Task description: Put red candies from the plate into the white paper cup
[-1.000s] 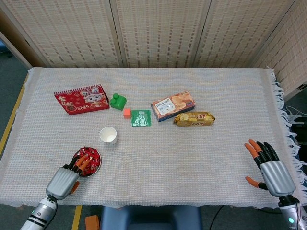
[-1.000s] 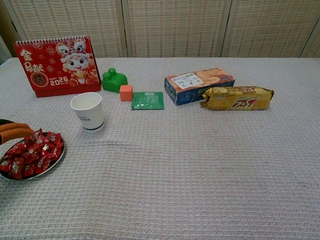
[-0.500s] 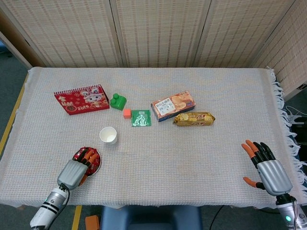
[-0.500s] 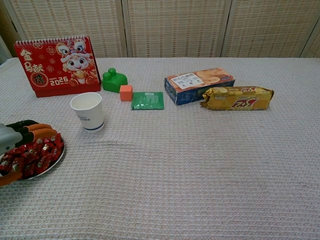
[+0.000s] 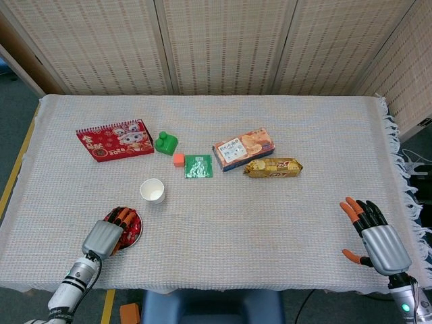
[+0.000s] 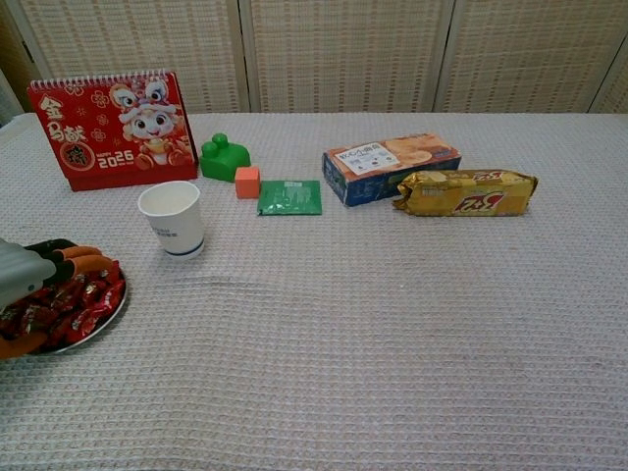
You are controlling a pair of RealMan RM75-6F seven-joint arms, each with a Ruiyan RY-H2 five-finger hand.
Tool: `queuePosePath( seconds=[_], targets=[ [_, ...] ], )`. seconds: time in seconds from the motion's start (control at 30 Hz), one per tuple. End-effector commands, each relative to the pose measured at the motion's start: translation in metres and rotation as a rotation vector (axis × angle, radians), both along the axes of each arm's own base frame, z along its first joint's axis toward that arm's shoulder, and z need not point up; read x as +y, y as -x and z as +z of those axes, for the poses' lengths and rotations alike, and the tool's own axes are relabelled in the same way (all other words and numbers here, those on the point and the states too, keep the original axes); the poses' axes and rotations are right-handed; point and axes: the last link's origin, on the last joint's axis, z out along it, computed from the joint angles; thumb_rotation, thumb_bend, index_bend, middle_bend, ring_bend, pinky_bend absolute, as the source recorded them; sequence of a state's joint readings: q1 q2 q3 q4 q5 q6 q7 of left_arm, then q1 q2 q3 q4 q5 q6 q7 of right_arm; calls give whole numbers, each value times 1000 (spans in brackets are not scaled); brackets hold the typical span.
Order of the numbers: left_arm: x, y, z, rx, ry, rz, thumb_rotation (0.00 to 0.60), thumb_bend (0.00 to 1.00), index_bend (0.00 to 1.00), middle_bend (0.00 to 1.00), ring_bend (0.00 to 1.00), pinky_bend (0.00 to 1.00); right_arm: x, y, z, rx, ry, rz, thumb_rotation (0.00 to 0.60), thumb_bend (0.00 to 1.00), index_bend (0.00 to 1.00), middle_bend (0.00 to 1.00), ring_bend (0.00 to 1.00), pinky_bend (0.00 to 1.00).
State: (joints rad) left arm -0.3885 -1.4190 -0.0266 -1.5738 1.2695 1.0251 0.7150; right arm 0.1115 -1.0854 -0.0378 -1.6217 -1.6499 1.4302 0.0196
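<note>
The cloth-covered table [image 5: 223,223] holds everything. At seven o'clock the plate [image 6: 108,316] carries a heap of red candies [image 6: 83,299] in shiny wrappers. The left hand [image 5: 108,233] lies over them; whether its fingers pinch one, I cannot tell. The white paper cup [image 6: 174,218], toward one o'clock of the plate, shows nothing inside. At four o'clock the right hand [image 5: 375,233] hovers with fingers spread, holding nothing.

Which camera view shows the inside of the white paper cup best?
The head view: it looks down into the white paper cup, so its interior shows. The chest view sees the cup from the side, showing mainly the outer wall and rim.
</note>
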Motion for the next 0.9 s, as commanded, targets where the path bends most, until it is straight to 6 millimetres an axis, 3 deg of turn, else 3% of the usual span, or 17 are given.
queuePosePath(
  seconds=[0.03, 0.27, 0.9],
  targets=[
    [0, 0, -1, 5, 3, 0, 600, 383, 0, 17, 77, 619, 0, 0, 0, 1, 0, -1, 600, 56, 0, 0, 0, 0],
    [0, 2, -3, 7, 10, -5, 600, 381, 61, 109, 206, 709, 0, 0, -1, 4, -3, -4, 600, 56, 0, 0, 0, 0],
    [2, 1, -9, -5, -15, -47, 600, 391, 347, 251, 337, 850, 1, 0, -1, 6, -13, -13, 600, 56, 0, 0, 0, 0]
  ],
)
